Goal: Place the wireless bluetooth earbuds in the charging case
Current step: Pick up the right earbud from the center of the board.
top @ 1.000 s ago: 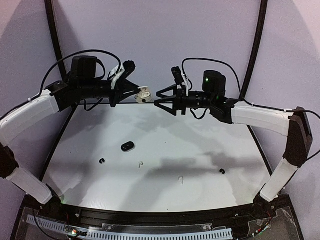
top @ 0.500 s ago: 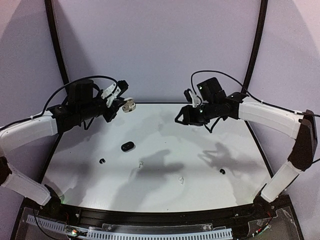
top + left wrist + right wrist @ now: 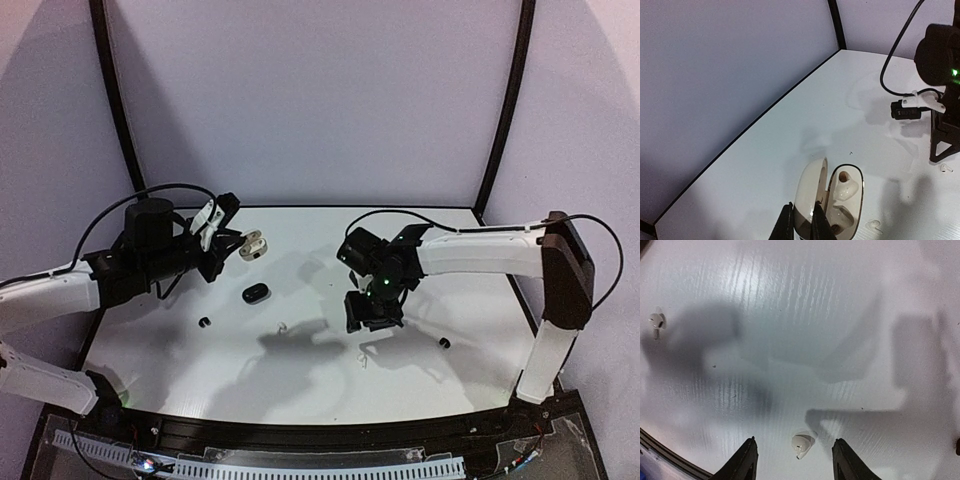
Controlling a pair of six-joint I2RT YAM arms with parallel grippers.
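— What surrounds the worktop (image 3: 300, 230)?
— Plain lilac walls (image 3: 320, 90) at the back and on both sides. Two black struts, one on the left (image 3: 112, 100) and one on the right (image 3: 508, 100), rise from its far corners.
— And the surface itself?
— White, matt, with a fine grain (it shows best in the right wrist view) and a thin black edging (image 3: 350, 207) along the far side. Soft grey shadows (image 3: 300, 340) lie across the middle.
— The near edge?
— A black rail (image 3: 330, 430), with a white slotted strip (image 3: 300, 468) below it.
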